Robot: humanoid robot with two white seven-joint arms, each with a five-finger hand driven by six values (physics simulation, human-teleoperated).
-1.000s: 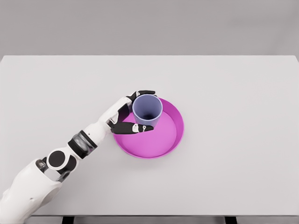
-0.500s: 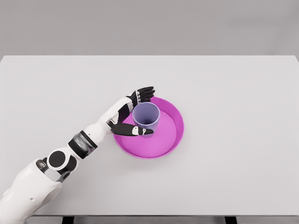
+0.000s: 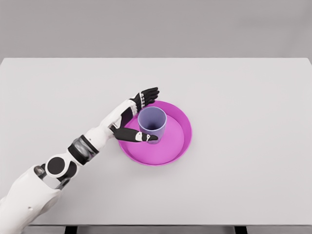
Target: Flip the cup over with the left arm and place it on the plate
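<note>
Cup [image 3: 152, 124] upright on plate [image 3: 178, 144]; left hand [image 3: 134, 117] spread, thumb hides base.

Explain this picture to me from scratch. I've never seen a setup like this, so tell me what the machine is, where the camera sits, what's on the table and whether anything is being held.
This is a simulator's render, not a photograph. The camera sits on a humanoid robot's head and looks down at a white table. The white jointed limb coming in from the lower left is the robot's left arm, ending in a five-finger left hand with dark fingers. The right arm is out of view.

On the table lies a magenta plate with a raised rim. A lavender cup stands upright in it, mouth up. The hand's fingers are spread open beside the cup: the thumb reaches along its near side and the other fingers point past its far side. Nothing is gripped.
</note>
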